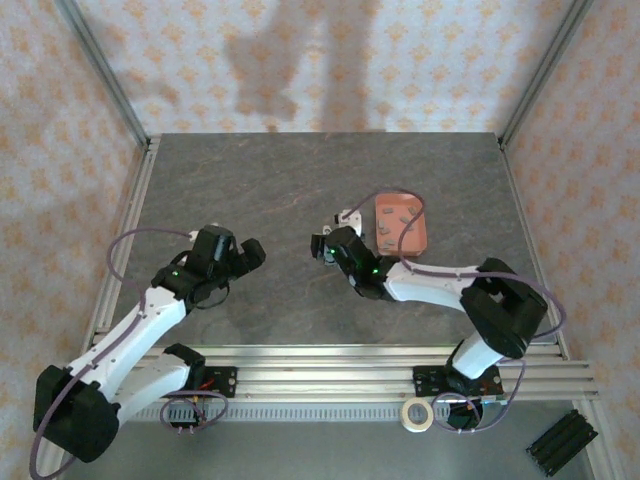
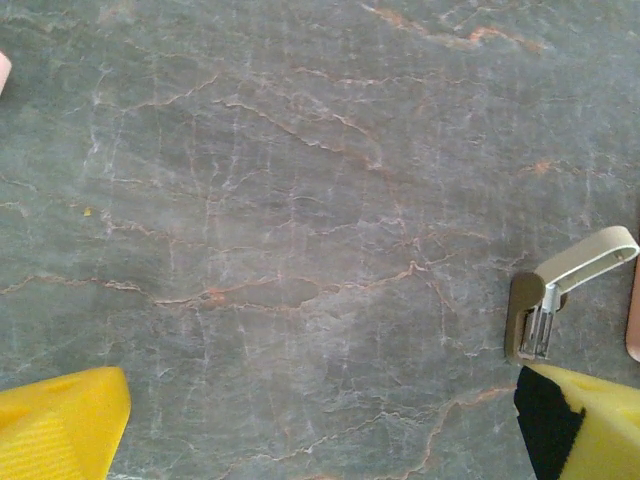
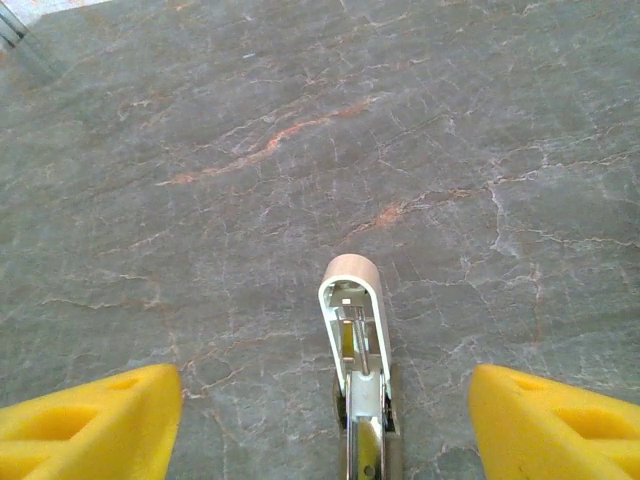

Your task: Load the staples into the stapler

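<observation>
You can't read the staples (image 1: 393, 217) properly. From the overhead camera they are only small dull flecks on the salmon-pink tray (image 1: 422, 238), right of centre, too small to count. A thin cable from the right arm loops across the tray and covers part of it.

Just left of the tray, the stapler (image 3: 356, 340) lies on the table (image 1: 250, 180). In your right wrist view it sits at bottom centre, cut off by the lower edge, so its rear end is out of sight. What shows is a pale rounded plastic nose, a slim loop-shaped top and a shiny silver channel running down the middle.

Your right gripper (image 3: 325, 400) has its yellow, finely ribbed fingers well apart, one at each lower corner. The stapler lies between them, touched by neither.

In the left wrist view the stapler lies at the right edge, its lid tilted up off the base, with a sliver of the tray beside it. Your left gripper (image 2: 320, 410) is spread wide on nothing, over bare grey stone veined with rust-coloured lines.
</observation>
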Motion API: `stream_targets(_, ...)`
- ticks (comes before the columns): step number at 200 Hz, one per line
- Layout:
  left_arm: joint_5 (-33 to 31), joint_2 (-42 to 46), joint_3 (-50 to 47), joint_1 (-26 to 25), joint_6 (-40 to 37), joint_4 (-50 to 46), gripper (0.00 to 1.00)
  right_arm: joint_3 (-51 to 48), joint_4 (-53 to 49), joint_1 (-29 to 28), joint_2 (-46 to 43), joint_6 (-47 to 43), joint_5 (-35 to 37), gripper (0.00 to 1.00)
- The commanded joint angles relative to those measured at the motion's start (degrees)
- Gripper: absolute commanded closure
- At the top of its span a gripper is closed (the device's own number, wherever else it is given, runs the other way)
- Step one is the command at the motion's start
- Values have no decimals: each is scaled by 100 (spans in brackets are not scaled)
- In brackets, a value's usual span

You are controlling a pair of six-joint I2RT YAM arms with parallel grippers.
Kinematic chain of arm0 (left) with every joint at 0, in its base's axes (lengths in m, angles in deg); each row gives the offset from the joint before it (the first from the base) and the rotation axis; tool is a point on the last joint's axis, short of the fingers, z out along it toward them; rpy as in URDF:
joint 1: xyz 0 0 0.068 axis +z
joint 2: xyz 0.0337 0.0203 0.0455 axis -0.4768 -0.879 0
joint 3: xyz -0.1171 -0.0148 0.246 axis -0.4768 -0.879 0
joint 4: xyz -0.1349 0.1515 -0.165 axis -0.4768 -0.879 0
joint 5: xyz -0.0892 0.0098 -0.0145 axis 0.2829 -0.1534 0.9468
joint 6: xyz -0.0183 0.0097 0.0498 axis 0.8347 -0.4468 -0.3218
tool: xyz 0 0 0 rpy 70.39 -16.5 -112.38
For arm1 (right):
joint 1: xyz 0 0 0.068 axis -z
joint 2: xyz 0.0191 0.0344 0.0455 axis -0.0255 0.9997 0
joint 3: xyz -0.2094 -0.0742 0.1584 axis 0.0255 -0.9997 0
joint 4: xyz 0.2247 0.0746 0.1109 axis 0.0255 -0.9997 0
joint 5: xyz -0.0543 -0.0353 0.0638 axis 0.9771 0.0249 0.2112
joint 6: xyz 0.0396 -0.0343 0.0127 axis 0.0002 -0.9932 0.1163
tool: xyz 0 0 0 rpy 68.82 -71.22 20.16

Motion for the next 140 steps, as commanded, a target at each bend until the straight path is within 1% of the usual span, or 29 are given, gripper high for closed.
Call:
stream_targets(1, 264, -130, 155, 190, 276, -382, 0, 185, -1013, 98, -277, 117, -208, 25)
stream_targets(22, 147, -155, 185, 364, 414, -622, 0, 155, -1307, 135, -546, 108, -470, 26)
stream_targets(56, -241, 231, -11, 768, 871, -658, 0, 34, -1451, 161, -856, 104, -530, 26)
stream_targets(72, -324, 315, -90, 1145, 1012, -699, 0, 37, -1471, 170, -912, 90, -585, 26)
stream_targets(94, -220, 163, -135, 1798, 1143, -723, 0, 28, -1466, 179, -943, 67, -601, 26)
stream_targets(117, -370, -191, 1, 2291, 1170, -892, 0, 16, -1470, 196, -938, 36, -648, 26)
stream_targets(140, -340, -621, 234, 2720, 1036, -904, 5, -68, -1393, 209, -963, 19, -728, 27)
